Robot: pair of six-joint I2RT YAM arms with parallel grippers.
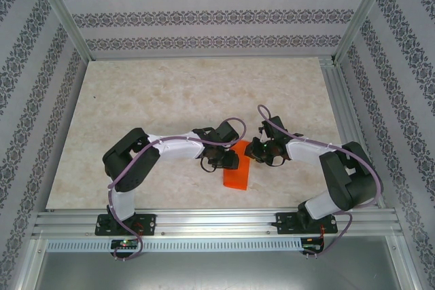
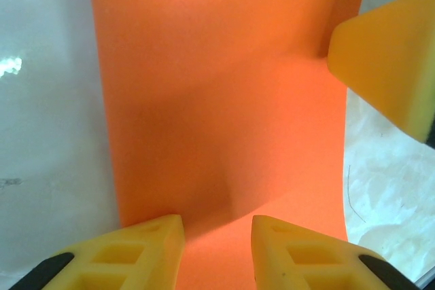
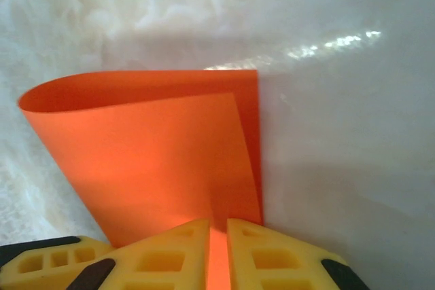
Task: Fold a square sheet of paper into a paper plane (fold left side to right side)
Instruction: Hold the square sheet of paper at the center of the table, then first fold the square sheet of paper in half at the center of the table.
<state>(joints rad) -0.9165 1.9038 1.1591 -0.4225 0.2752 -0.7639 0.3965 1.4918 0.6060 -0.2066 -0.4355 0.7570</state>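
Observation:
The square sheet of paper (image 1: 236, 176) is bright orange and lies doubled over on the table between my two grippers. In the right wrist view the sheet (image 3: 149, 154) curls in a rounded loop on the left, and its upper layer's edge runs slanted into my right gripper (image 3: 217, 236), which is slightly open and opening. My left gripper (image 2: 217, 236) stands open just above the sheet (image 2: 224, 100), with orange surface showing between its fingers. A yellow finger of the right gripper (image 2: 387, 59) touches the sheet's right edge. From above, the left gripper (image 1: 223, 161) and right gripper (image 1: 255, 153) flank the sheet's far end.
The pale marbled tabletop (image 1: 183, 93) stretches open behind and to both sides. Aluminium rails (image 1: 217, 221) run along the near edge by the arm bases. Patterned walls enclose the table on three sides.

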